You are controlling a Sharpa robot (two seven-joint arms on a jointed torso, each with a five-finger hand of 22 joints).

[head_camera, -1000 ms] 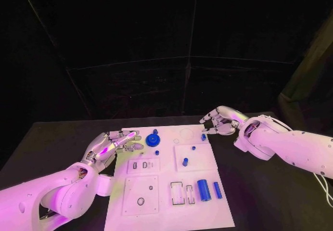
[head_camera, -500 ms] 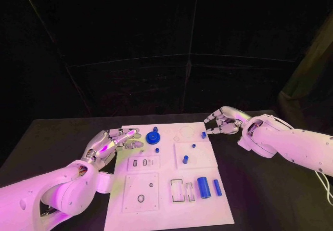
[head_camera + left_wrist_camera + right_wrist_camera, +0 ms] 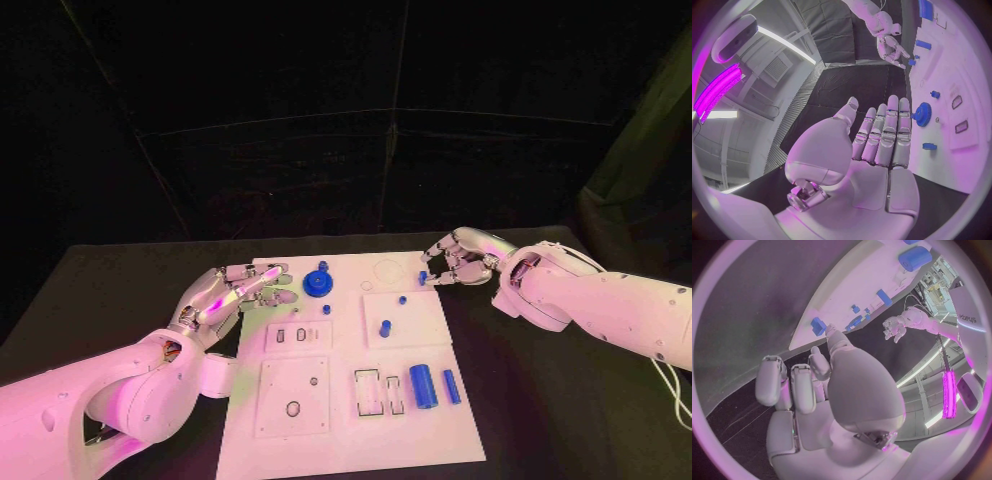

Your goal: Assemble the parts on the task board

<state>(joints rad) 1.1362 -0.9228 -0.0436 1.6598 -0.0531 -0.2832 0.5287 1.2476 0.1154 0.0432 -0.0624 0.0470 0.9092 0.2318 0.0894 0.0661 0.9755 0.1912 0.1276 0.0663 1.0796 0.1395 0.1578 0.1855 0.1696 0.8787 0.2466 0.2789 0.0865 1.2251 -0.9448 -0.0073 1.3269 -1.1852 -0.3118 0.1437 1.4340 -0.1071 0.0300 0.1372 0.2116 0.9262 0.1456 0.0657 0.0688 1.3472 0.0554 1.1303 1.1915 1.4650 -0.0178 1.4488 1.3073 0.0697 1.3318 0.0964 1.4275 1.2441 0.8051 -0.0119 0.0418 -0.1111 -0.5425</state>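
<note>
Right robot hand (image 3: pixel 459 262) curled at board's (image 3: pixel 346 440) far right edge, fingertips touching or pinching small blue peg (image 3: pixel 423 278); grip unclear. Left robot hand (image 3: pixel 231 292) flat, fingers together, empty, beside gear (image 3: pixel 319 289). Risk: peg tipping or slipping off edge under shallow fingertip hold.

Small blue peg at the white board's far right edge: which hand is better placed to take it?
Probably the right hand: its fingertips sit beside the small blue peg. The left hand lies open across the white task board.
</note>
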